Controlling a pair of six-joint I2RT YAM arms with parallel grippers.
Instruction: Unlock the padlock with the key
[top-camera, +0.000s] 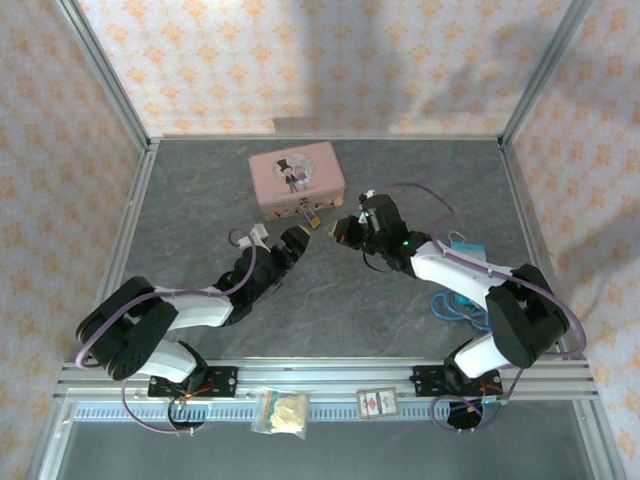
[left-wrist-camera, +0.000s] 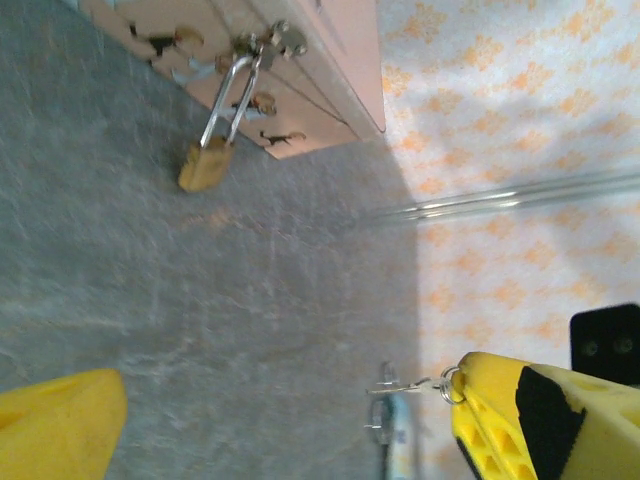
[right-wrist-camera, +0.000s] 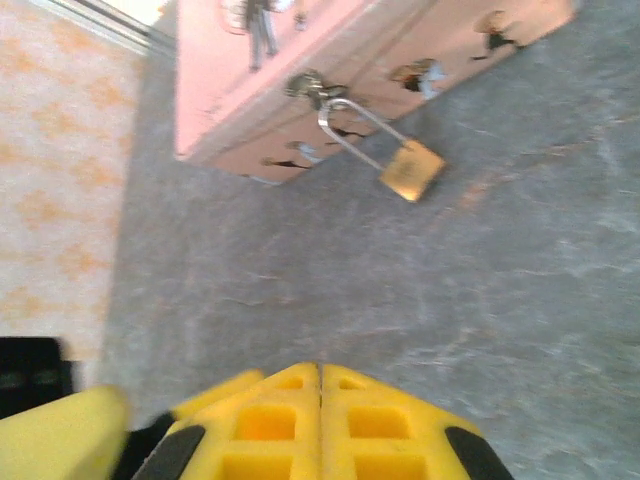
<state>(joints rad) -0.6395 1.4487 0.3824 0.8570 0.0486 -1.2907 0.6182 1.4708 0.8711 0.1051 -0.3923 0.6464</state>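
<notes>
Padlock (top-camera: 312, 215): brass body lies on the grey table (top-camera: 330, 300), touching or just off the front wall of the pink tin (top-camera: 297, 176). Its thin shackle (left-wrist-camera: 228, 95) runs up through the tin's latch (right-wrist-camera: 305, 85) and the body is tilted away from the wall.

Left gripper (top-camera: 293, 243) is near the lock on its near-left side, not touching, fingers (left-wrist-camera: 530, 420) spread wide.

Right gripper (top-camera: 347, 229) is near the lock on its right, fingers (right-wrist-camera: 270, 425) pressed together on the small silvery key and its ring.

Open table between both grippers and the tin's front edge, more bare room either side of the tin. Blue cable (top-camera: 450, 300) lies by the right arm, well apart from the lock.
</notes>
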